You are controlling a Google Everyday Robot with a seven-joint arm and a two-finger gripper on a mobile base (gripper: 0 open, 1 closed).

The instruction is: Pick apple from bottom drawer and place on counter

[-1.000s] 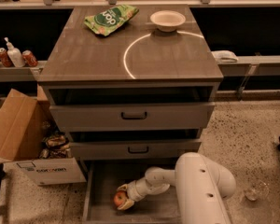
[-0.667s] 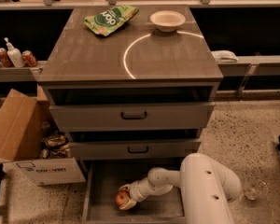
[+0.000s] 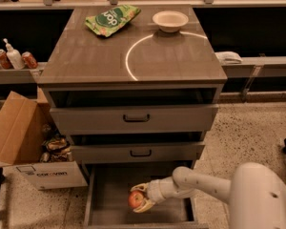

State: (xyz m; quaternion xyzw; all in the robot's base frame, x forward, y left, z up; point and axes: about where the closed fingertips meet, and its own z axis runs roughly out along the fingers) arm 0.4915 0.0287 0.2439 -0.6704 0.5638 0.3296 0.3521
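While the arm reached in from the lower right of the frame, the gripper (image 3: 141, 199) sat low in the middle, inside the bottom drawer (image 3: 109, 202). Its two jaws were closed on the apple (image 3: 135, 200), one above it and one below, both touching it. The apple sat between them, over the drawer floor. Up top, the counter (image 3: 86, 56) held a white bowl (image 3: 170, 20) and a green snack bag (image 3: 112, 19).

Dim; hand (image 3: 137, 199) clasping apple (image 3: 134, 200) in shadowed bottom drawer (image 3: 109, 197).
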